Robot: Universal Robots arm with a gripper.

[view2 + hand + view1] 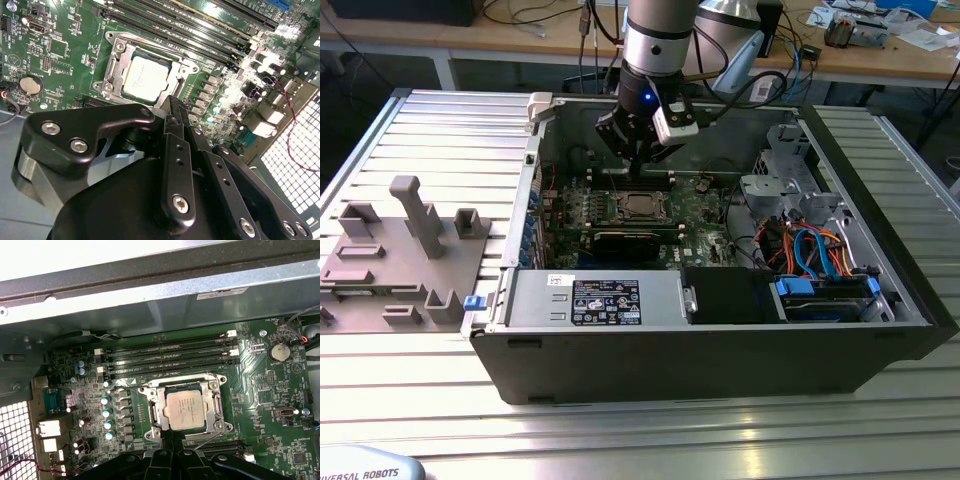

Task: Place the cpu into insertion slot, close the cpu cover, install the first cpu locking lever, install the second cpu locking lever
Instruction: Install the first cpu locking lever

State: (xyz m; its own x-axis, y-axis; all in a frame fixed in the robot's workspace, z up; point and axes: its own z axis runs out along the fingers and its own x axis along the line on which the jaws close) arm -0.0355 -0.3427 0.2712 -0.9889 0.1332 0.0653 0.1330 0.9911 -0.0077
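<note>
Nearest the cameras, the black two-fingered gripper (172, 107) hangs over the green circuit board (65, 55). Its fingers look pressed together and carry nothing, tips just beside the socket's near edge; from these angles I cannot tell whether they touch the frame.

Next out, the small square cpu with its silvery metal face up (186, 410) lies flat in the insertion slot, a dark square recess with a metal rim (152, 412). The thin silvery cpu cover with its square window (117, 62) appears folded down around the chip. A thin wire locking lever (207, 440) runs along the side of the socket nearest the gripper; whether it is latched is not clear.

Being square, the cpu has no long axis; its edges run parallel to the long black memory slots (170, 357) beyond.

Risk: in my judgement, a tip pressing off the lever could slip onto the cover or neighbouring capacitors (106, 412), leaving the lever unhooked.
</note>
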